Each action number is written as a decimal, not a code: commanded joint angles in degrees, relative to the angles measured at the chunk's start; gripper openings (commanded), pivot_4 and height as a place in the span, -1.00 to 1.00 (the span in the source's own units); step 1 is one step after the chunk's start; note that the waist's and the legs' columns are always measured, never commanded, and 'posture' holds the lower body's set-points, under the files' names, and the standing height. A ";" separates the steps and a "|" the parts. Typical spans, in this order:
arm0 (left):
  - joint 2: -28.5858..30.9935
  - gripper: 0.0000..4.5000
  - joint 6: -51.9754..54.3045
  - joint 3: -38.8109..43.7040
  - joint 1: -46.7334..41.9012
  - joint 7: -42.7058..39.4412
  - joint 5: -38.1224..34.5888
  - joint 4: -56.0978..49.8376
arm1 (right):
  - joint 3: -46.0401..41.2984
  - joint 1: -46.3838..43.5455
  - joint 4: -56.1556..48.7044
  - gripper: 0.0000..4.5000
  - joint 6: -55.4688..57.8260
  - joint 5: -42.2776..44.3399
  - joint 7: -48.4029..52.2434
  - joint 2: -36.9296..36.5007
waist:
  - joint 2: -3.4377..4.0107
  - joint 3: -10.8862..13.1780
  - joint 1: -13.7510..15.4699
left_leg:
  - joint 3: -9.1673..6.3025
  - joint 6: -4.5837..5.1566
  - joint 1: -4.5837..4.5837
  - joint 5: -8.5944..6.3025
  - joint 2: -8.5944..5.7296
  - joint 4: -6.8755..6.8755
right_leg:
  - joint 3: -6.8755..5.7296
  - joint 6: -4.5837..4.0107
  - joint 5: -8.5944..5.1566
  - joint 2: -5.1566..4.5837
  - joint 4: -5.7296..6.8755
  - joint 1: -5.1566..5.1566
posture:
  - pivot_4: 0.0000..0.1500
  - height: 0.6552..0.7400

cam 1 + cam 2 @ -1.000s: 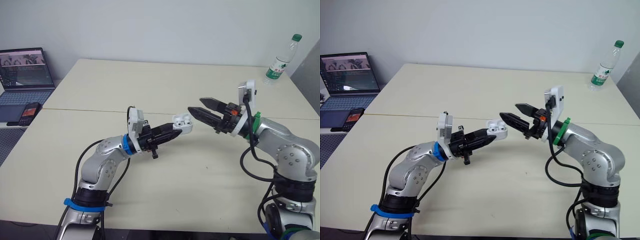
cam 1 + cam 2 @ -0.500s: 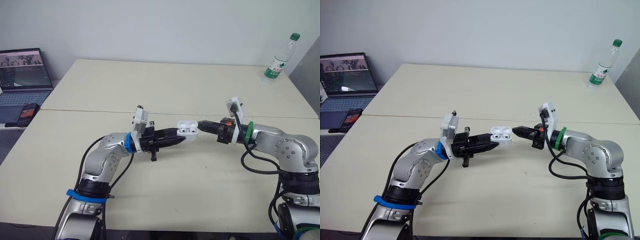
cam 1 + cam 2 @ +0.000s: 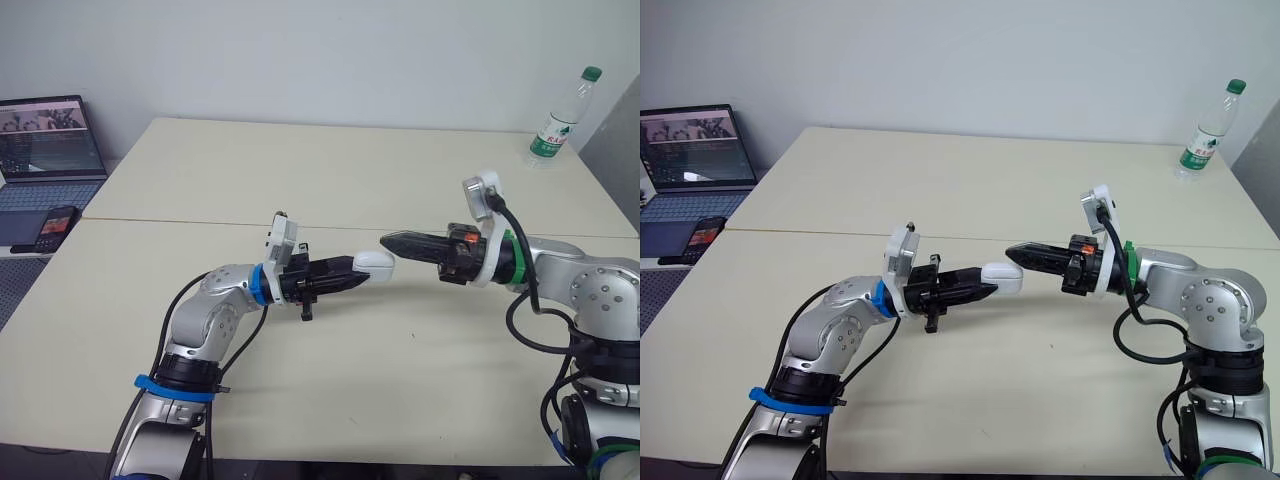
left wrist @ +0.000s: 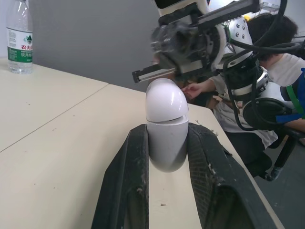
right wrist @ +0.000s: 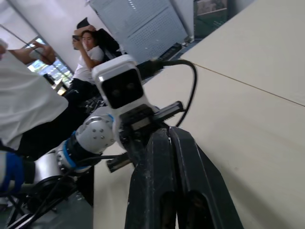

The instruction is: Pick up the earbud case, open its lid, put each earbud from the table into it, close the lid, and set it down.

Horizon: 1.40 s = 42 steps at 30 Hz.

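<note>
Earbud case (image 3: 376, 263), one, closed, in left gripper (image 3: 356, 270) jaws

Glossy plain white on the earbud case (image 3: 374, 264), no marking anywhere; matte black on the left gripper (image 3: 350, 268) and right gripper (image 3: 386, 240); pale cream across the table (image 3: 330, 170); green cap, green-and-white label on the clear bottle (image 3: 558, 112); blue band (image 3: 257, 285) left, green band (image 3: 509, 256) right.

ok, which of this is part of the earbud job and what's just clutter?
Job: earbud case, lid shut, in the left gripper; right gripper, shut, just beside it.
Lying about: water bottle, laptop, phone.
</note>
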 commanded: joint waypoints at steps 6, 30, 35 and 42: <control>-0.23 -0.66 0.41 -0.06 -0.33 1.73 0.73 -0.68 | -1.34 1.53 0.16 -0.97 -13.43 -10.72 -4.57 -0.32 | 0.00 0.00 0.00 | 0.00 0.00 0.01 0.00 0.00 0.01 | 0.00 0.00 0.00 0.00 0.02 0.00 | 1.00 1.00; -8.35 -0.66 26.39 -9.16 -10.98 18.62 12.94 17.89 | -5.66 25.23 -9.01 -0.97 -28.58 -24.60 -14.62 3.47 | 0.00 -0.02 0.25 | 0.14 0.01 0.10 0.01 -0.07 0.10 | 0.27 0.20 0.07 0.33 0.01 0.10 | 1.00 1.00; -8.39 -0.33 32.91 -7.66 -12.85 21.05 12.60 19.88 | -5.97 25.24 -9.39 -1.00 -28.49 -24.22 -15.52 4.21 | -0.03 -0.04 0.09 | 0.27 0.10 0.28 0.08 -0.06 0.12 | 0.35 0.38 0.13 0.35 0.02 0.20 | 1.00 1.00; -6.61 0.57 33.78 -4.90 -11.14 18.80 9.00 15.43 | -5.53 25.25 -9.22 -1.00 -28.61 -24.07 -15.45 4.49 | -0.02 -0.06 -0.11 | 0.35 0.15 0.37 0.13 0.01 0.12 | 0.51 0.36 0.17 0.40 0.07 0.19 | 1.00 1.00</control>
